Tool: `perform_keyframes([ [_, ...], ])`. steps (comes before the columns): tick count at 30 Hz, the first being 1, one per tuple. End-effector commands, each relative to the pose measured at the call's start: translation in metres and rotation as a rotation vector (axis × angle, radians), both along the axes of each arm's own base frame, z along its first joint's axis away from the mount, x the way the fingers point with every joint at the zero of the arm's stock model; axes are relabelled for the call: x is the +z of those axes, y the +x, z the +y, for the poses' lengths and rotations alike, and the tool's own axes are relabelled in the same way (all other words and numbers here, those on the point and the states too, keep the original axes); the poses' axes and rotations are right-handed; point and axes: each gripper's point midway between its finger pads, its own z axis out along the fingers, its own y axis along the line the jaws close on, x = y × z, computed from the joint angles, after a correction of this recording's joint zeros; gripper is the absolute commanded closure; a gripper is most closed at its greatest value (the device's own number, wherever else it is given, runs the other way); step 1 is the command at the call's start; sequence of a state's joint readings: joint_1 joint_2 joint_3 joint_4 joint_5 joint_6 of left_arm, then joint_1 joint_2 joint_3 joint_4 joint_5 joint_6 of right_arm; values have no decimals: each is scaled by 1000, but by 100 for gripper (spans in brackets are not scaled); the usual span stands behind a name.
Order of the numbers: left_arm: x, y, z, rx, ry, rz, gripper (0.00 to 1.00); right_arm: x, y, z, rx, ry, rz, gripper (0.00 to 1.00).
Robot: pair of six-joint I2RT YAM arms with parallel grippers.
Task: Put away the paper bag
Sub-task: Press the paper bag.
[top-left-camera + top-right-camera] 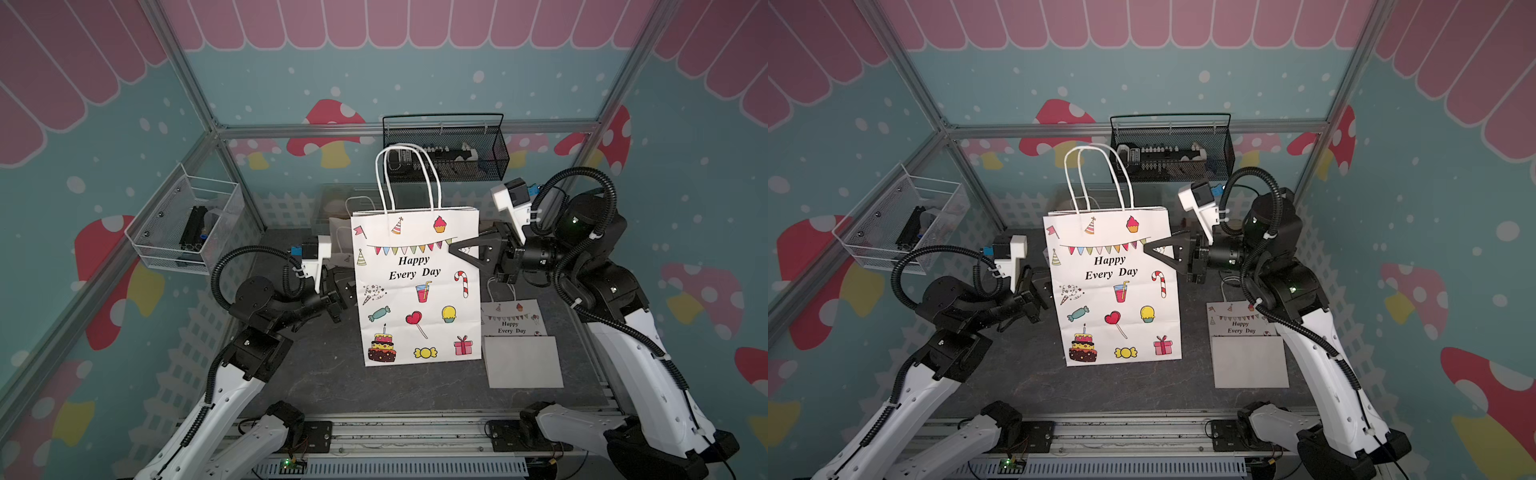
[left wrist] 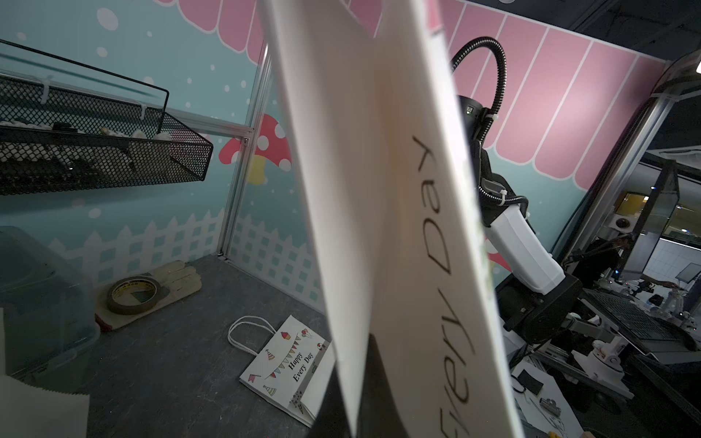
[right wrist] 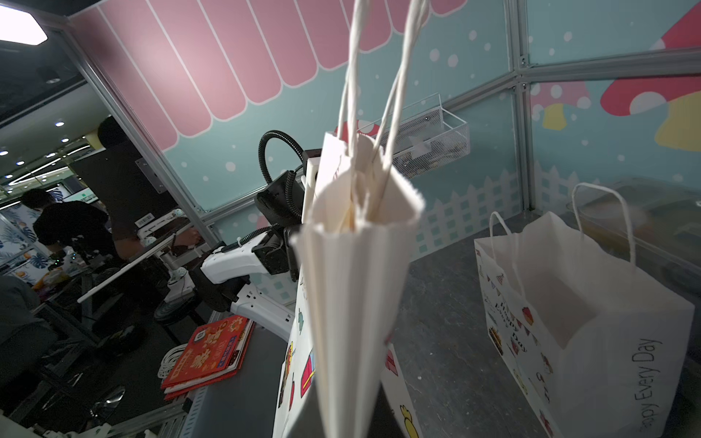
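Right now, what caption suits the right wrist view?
Flattened paper bag edge-on, handles up; an open bag stands on the table.

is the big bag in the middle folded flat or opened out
Folded nearly flat: the bag shows side pleats pressed together, its mouth pinched narrow.

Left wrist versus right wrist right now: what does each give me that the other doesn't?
Only the left wrist view: a tape roll and a glove at the back of the table, a folded bag lying flat, the black mesh basket, and the right arm.
Only the right wrist view: the rope handles, the open mouth of a second standing bag, the white wire basket, and the left arm.
Both: the paper bag, pressed flat, close to the lens, filling the middle.
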State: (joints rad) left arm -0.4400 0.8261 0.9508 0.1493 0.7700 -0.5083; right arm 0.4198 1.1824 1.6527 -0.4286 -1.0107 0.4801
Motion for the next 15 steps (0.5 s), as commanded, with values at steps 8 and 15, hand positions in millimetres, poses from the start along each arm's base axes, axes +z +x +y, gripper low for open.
perform_keyframes([
  [8,23,-23,19,-41,-50,-67,36,0,-13,-10,20,-22,-50,100],
  [15,40,-55,23,-184,-115,-142,14,0,-14,-8,54,0,-25,100],
])
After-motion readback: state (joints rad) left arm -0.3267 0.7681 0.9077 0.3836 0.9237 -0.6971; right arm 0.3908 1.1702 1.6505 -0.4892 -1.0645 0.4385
